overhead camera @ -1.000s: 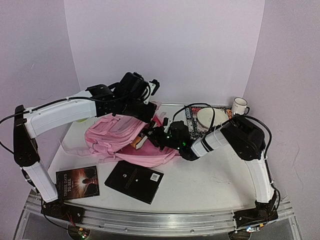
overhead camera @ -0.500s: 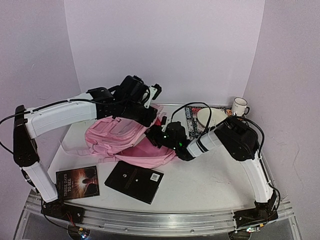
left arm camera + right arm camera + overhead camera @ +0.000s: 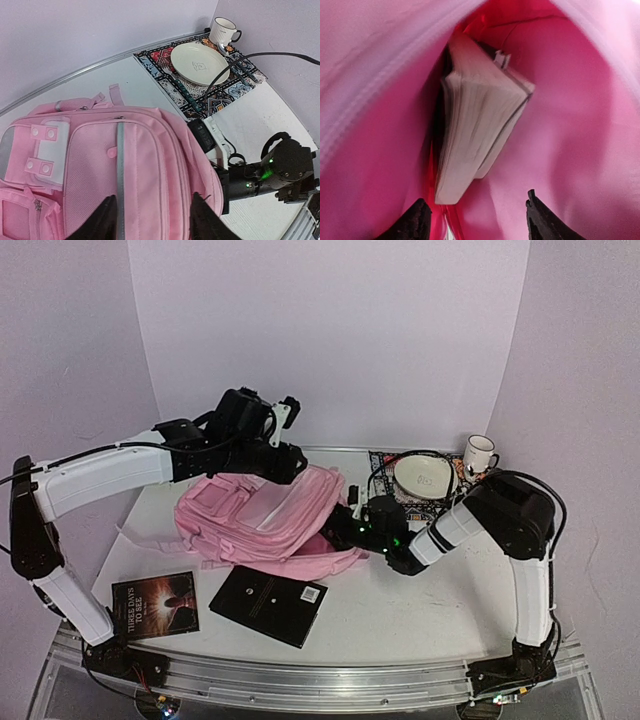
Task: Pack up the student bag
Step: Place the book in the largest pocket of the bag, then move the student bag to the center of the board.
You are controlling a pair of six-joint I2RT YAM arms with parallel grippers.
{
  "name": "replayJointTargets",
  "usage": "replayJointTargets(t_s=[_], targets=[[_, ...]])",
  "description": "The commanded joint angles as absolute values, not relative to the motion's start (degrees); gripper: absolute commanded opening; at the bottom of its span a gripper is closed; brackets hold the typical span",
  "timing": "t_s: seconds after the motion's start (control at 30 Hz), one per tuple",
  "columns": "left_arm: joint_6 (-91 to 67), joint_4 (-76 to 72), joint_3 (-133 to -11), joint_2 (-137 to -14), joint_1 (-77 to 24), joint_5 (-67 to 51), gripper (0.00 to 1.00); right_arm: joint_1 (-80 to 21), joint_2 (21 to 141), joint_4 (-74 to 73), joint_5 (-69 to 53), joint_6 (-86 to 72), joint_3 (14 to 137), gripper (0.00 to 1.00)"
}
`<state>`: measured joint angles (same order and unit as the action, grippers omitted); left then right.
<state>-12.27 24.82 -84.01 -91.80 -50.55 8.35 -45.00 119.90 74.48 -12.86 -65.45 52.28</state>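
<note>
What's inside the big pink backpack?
A thick book with pale page edges sits inside the soft pink fabric backpack. Its fabric folds around the book, so anything deeper in is hidden.

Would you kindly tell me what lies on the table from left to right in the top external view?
Small dark book → black book → white plate → white mug. The pink backpack spans both books, so it is left out.

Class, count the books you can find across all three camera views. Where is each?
3. A picture-cover book on the table's near-left, a black book beside it, a third book inside the pink student bag. Others may be hidden inside.
</note>
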Motion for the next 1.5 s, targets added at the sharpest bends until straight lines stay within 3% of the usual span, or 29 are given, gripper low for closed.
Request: replayJointTargets(t_s=[0.0, 0.23, 0.43, 0.63, 1.0, 1.23, 1.47], targets=[[-16.5, 22.1, -80.2, -86.3, -49.7, 7.9, 0.62, -44.4, 109.1, 85.8, -19.1, -59.2, 46.9, 0.70], [-25.3, 22.2, -66.9, -78.6, -47.4, 9.1, 0.79, -44.2, 95.9, 62.7, -19.4, -47.1, 39.4, 0.77], [-35.1, 22.2, -53.7, -71.8, -45.7, 9.6, 0.84, -44.4, 85.4, 36.8, -13.4, -34.9, 40.3, 0.79], [-41.6, 21.0, -46.5, -72.2, -45.0, 7.8, 0.87, -45.6, 79.1, 23.9, -9.2, -26.9, 40.8, 0.83], [-37.6, 13.5, -50.4, -87.4, -40.2, 4.0, 0.87, -49.4, 77.2, 17.8, -11.2, -20.2, 42.5, 0.86], [-30.0, 10.2, -63.6, -97.8, -35.4, 2.3, 0.87, -53.3, 80.5, 15.5, -12.8, -17.2, 45.1, 0.87], [-31.4, 12.4, -63.1, -95.0, -34.2, 0.6, 0.87, -57.1, 88.3, 12.6, -13.7, -13.3, 50.8, 0.90]])
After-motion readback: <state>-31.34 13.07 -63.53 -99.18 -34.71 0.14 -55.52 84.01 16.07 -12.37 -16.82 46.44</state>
